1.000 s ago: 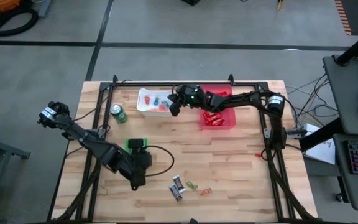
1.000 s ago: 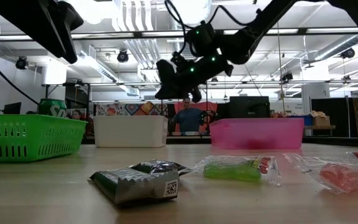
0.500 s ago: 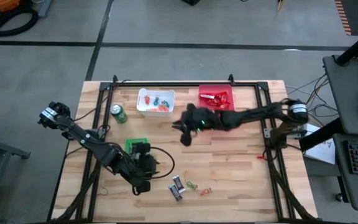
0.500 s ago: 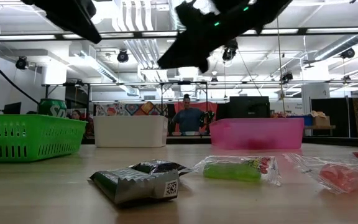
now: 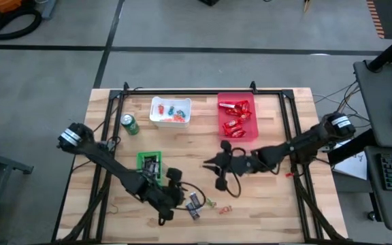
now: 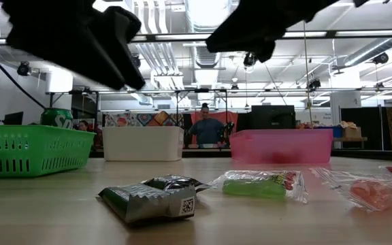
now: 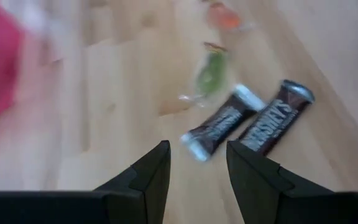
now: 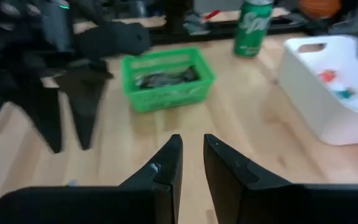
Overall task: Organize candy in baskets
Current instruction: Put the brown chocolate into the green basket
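1. Hovering over two dark chocolate bars (image 7: 247, 121) lying just beside green basket (image 5: 149, 163): left gripper (image 7: 196, 165), jaws spread, holding nothing.
2. Moving between red basket (image 5: 237, 120) and bars: right gripper (image 8: 191, 158), jaws narrowly parted, empty.
3. Judging bars light, stiff, slippery-wrapped; pinching across narrow width mid-length.

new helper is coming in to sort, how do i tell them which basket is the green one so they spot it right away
Start at the wooden table seen from above and find the green drink can near its far left corner. Just toward the front edge from the can sits the green basket. It is the smallest of the three, bright green with slotted sides, while the white basket and red basket line the far edge.
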